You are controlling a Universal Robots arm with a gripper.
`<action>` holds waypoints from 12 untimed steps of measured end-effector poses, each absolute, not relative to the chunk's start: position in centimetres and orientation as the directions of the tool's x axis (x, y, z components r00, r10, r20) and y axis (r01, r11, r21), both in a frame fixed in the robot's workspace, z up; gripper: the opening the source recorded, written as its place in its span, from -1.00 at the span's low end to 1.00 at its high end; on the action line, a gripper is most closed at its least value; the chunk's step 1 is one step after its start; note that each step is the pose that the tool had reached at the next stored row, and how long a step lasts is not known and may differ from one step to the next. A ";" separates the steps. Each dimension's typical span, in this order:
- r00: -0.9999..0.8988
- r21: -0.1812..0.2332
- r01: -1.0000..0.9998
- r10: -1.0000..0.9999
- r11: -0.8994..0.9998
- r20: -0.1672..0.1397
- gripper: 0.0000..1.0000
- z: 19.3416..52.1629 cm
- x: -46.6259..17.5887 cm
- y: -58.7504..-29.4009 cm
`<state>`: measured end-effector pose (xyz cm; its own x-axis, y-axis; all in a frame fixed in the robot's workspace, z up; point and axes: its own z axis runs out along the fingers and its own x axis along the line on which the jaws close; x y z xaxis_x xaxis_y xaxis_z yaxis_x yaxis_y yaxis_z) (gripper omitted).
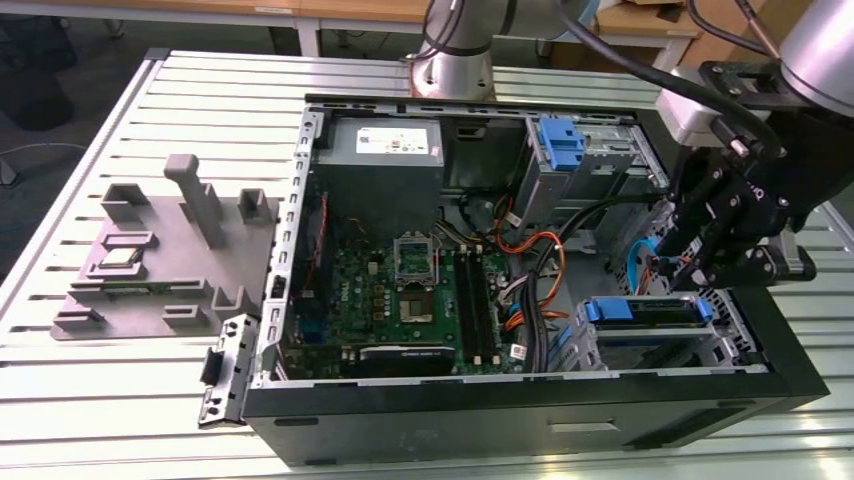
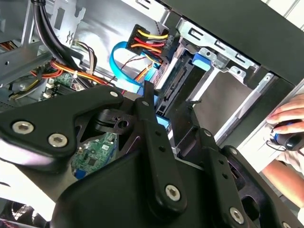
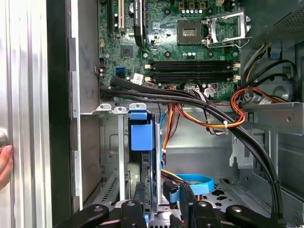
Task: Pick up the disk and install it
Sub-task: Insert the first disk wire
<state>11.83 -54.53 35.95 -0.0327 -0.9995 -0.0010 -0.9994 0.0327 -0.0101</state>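
The disk [image 1: 645,311] sits in the lower drive bay at the exterior view's right, inside the open computer case [image 1: 534,420]; its blue carrier faces up. My gripper [image 1: 667,275] hangs just above that bay. In the first wrist view the disk [image 3: 141,135] stands edge-on in the metal cage, and my gripper [image 3: 161,194] is open, one finger in line with the disk and the other beside it. In the second wrist view the dark disk edge [image 2: 173,78] runs up past my gripper [image 2: 171,99], with a black power plug on coloured wires at its far end.
A bare blue bracket [image 1: 561,145] stands in the upper bay beside the grey power supply [image 1: 383,145]. Orange and black cables [image 3: 209,114] and a blue ribbon cable [image 3: 194,180] crowd the bay. A grey fixture [image 1: 147,250] lies at the left. A person's hand [image 2: 285,118] rests nearby.
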 end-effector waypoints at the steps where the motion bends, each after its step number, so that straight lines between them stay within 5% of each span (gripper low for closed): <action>1: -0.033 -0.010 -0.999 -0.999 0.033 -0.001 -0.16 35.9 11.8 -54.5; 12: -0.033 -0.010 -0.999 -0.999 0.033 -0.001 -0.16 35.4 11.8 -54.5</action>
<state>11.84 -54.52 35.41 -0.0328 -0.9995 -0.0012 -0.9994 0.0328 -0.0098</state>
